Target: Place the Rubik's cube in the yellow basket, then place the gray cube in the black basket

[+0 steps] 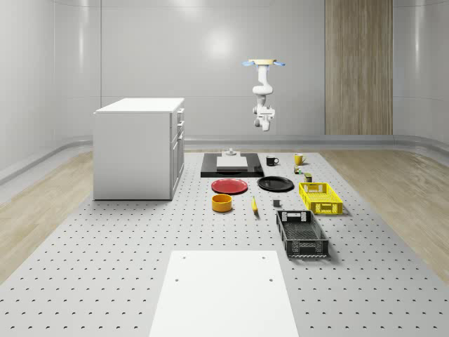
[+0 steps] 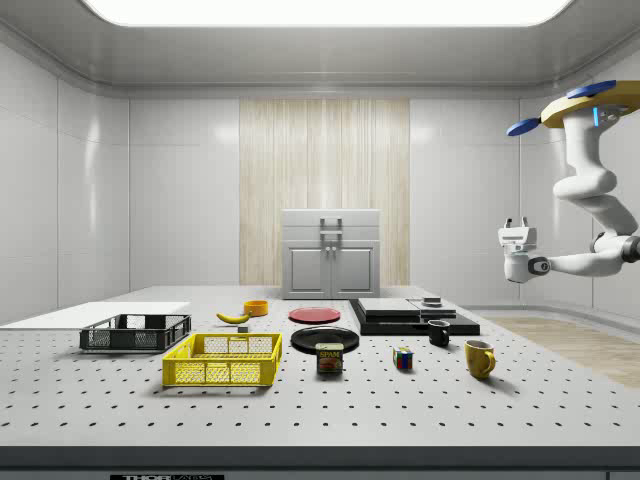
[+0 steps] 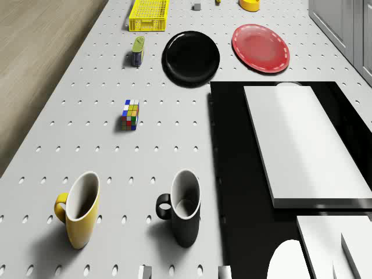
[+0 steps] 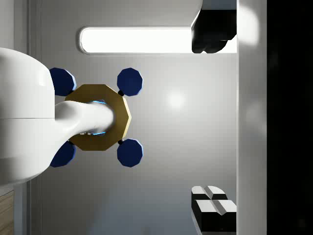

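The Rubik's cube (image 3: 131, 114) (image 2: 403, 359) (image 1: 297, 170) lies on the table between the two mugs and a tin can. A small gray cube (image 1: 276, 203) (image 3: 197, 6) sits next to the yellow basket (image 1: 323, 208) (image 2: 222, 372) (image 3: 149, 23). Beyond it toward the near end is the black basket (image 1: 302, 247) (image 2: 135, 340). The drone (image 1: 262, 63) (image 2: 590, 100) hovers high over the table's far end, above the mugs. My gripper (image 1: 264, 126) (image 2: 516, 225) (image 4: 212, 120) hangs far above the table, turned up toward the drone's underside, open and holding nothing.
A yellow mug (image 3: 78, 209) and a black mug (image 3: 183, 206) stand below the drone. A black board (image 3: 232, 174) carries a white slab (image 3: 296, 139). Also on the table are a black plate (image 3: 192, 56), a red plate (image 3: 260, 48), a can (image 3: 138, 50), an orange bowl (image 1: 222, 203), a banana (image 1: 254, 205) and a white cabinet (image 1: 139, 147).
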Robot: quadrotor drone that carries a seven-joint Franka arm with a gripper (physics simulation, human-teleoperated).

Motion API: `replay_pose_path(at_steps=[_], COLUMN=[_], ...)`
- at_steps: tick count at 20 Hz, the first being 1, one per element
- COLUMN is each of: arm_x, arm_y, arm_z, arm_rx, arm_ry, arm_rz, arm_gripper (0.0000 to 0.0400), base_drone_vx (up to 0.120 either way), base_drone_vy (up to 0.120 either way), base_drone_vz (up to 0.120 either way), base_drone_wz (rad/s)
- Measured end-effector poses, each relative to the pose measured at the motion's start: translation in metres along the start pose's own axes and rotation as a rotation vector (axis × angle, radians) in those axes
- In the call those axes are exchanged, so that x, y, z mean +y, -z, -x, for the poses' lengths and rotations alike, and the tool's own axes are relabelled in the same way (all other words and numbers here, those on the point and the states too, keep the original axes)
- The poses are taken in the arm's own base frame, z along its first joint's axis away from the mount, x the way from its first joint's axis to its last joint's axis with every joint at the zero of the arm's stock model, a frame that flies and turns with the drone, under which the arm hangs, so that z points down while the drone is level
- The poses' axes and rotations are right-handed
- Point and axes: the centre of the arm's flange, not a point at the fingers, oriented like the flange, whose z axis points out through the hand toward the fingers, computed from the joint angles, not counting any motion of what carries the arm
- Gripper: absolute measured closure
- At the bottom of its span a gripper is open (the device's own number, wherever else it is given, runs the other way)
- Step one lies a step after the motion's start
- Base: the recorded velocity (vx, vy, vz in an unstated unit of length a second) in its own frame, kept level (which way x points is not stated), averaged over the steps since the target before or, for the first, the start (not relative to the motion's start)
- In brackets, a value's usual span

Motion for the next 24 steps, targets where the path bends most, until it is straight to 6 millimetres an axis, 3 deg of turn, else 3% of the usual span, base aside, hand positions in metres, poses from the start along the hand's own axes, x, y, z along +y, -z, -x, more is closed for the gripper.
replay_pose_path(at_steps=[7, 12, 24], arm_x=[0.002, 0.001, 0.0], arm_y=[0.05, 0.075, 0.092], arm_z=[0.002, 0.001, 0.0], arm_rx=[0.004, 0.007, 0.013], arm_ry=[0.0, 0.0, 0.0], arm_rz=[-0.004, -0.007, -0.013], arm_gripper=[0.0, 0.0, 0.0], base_drone_vx=[0.0, 0.0, 0.0], base_drone_vy=[0.0, 0.0, 0.0], base_drone_vz=[0.0, 0.0, 0.0], base_drone_wz=[0.0, 0.0, 0.0])
